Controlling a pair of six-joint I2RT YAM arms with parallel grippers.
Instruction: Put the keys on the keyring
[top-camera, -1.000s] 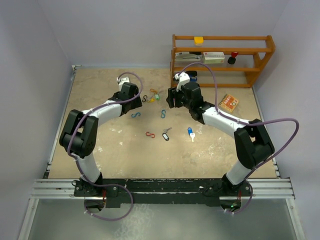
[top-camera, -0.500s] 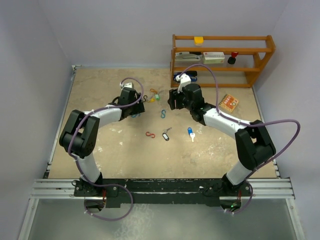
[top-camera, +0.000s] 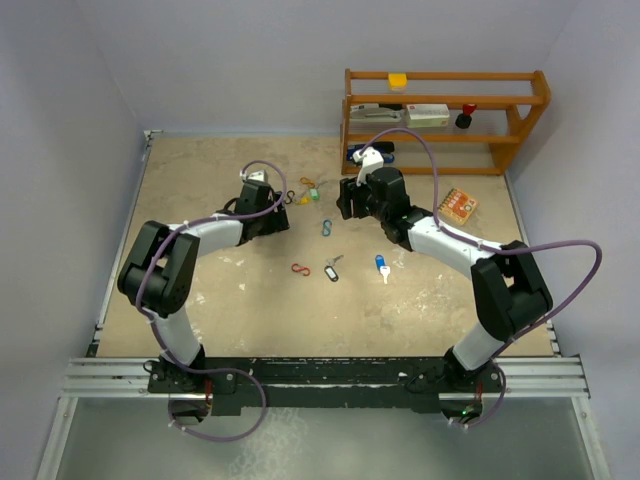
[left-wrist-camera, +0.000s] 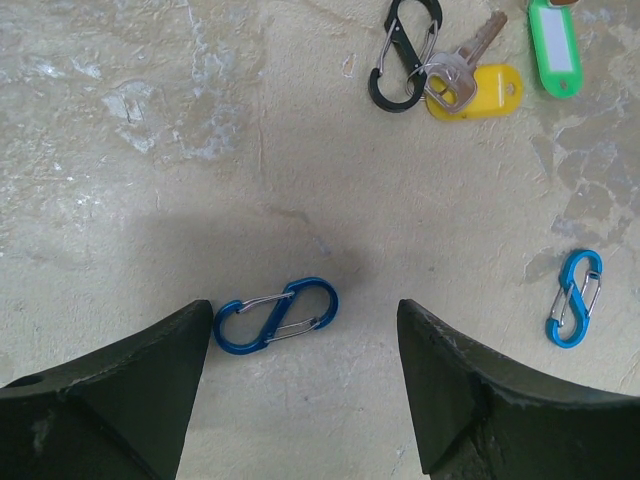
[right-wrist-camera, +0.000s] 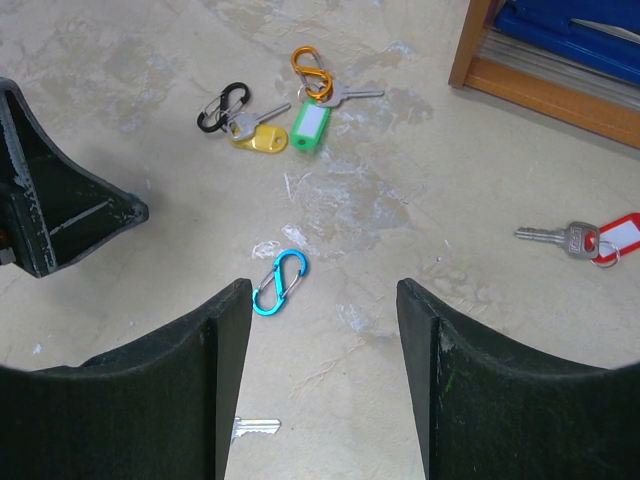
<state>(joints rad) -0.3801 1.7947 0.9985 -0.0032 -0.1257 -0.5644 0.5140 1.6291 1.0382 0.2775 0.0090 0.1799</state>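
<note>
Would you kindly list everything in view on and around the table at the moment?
Tagged keys: five; yellow, green, red, black, blue; scattered mid-table.
S-shaped clips: five; two blue, black, orange, red; among the keys, black by the yellow key, orange by the green.
Patterned notebook: one, orange, on the table before the shelf.
Shelf: one, wooden, far right, holding small items.
Table: one, beige.
Left gripper: one, dark, open over a blue clip.
Right gripper: one, dark, open near the other blue clip.
</note>
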